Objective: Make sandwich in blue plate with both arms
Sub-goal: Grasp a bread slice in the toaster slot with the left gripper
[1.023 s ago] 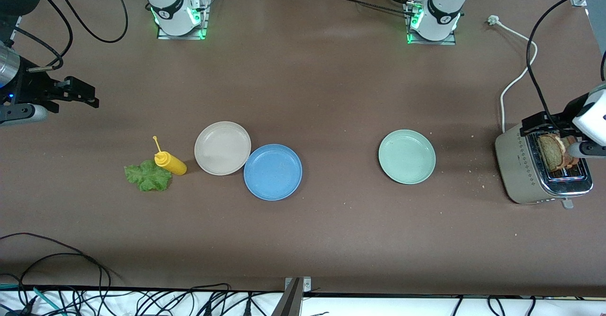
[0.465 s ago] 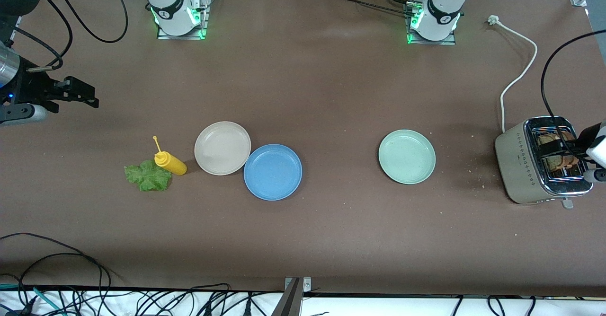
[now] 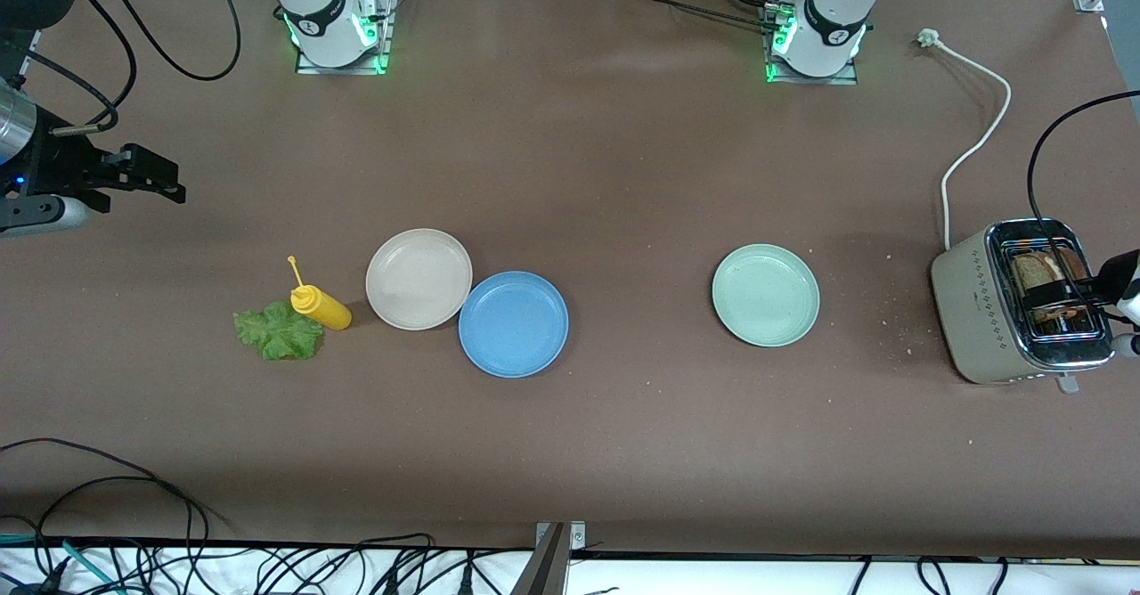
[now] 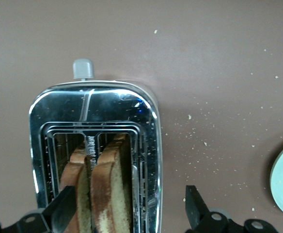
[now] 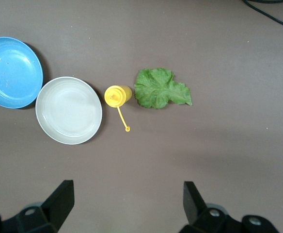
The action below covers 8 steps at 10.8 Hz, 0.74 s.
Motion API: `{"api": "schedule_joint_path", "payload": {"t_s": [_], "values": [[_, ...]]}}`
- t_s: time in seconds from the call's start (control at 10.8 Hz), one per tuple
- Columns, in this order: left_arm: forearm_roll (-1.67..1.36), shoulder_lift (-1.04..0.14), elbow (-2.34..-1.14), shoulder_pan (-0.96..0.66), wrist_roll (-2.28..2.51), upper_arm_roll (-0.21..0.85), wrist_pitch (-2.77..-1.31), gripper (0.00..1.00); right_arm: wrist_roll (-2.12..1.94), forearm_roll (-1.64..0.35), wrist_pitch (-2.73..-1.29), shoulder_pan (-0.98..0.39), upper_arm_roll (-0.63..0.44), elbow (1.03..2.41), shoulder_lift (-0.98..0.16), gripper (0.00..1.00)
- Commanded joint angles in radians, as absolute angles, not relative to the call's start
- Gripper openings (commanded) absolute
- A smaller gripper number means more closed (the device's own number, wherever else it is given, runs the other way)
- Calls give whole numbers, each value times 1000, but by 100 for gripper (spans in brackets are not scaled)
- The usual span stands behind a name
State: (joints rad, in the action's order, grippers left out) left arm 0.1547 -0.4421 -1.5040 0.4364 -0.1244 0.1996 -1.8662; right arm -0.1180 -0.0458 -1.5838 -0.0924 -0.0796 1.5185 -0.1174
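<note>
The blue plate (image 3: 513, 323) (image 5: 11, 72) lies bare near the table's middle, touching a beige plate (image 3: 419, 278). No sandwich is assembled. Two toasted bread slices (image 4: 107, 189) (image 3: 1044, 274) stand upright in the toaster (image 3: 984, 310) (image 4: 151, 145) at the left arm's end of the table. My left gripper (image 4: 129, 208) (image 3: 1082, 289) hangs open over the toaster, holding nothing. A green lettuce leaf (image 3: 278, 331) (image 5: 159, 88) lies flat toward the right arm's end. My right gripper (image 3: 147, 176) (image 5: 127, 199) waits open, up in the air over bare table at that end.
A yellow squeeze bottle (image 3: 321, 306) (image 5: 117, 95) stands against the lettuce. A pale mint-green plate (image 3: 765, 295) sits between the blue plate and the toaster. The toaster's white cord (image 3: 975, 132) trails toward the left arm's base. Crumbs are scattered near the toaster.
The left gripper has shifted over the toaster toward the table's end, uncovering the far part of the slots and the bread. The right arm has not moved.
</note>
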Motion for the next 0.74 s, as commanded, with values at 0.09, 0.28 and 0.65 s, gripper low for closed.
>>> {"api": "schedule_joint_path", "payload": {"t_s": [0.09, 0.28, 0.65], "values": [[181, -465, -1497, 471, -138, 212, -1856, 99, -124, -55, -1578, -91, -80, 1505, -117, 100], [176, -466, -1497, 468, -138, 215, -1856, 99, -124, -55, -1578, -91, -80, 1505, -117, 100], [166, -468, -1516, 460, -137, 221, -1832, 99, -124, -55, -1578, -90, -80, 1505, -117, 100]]}}
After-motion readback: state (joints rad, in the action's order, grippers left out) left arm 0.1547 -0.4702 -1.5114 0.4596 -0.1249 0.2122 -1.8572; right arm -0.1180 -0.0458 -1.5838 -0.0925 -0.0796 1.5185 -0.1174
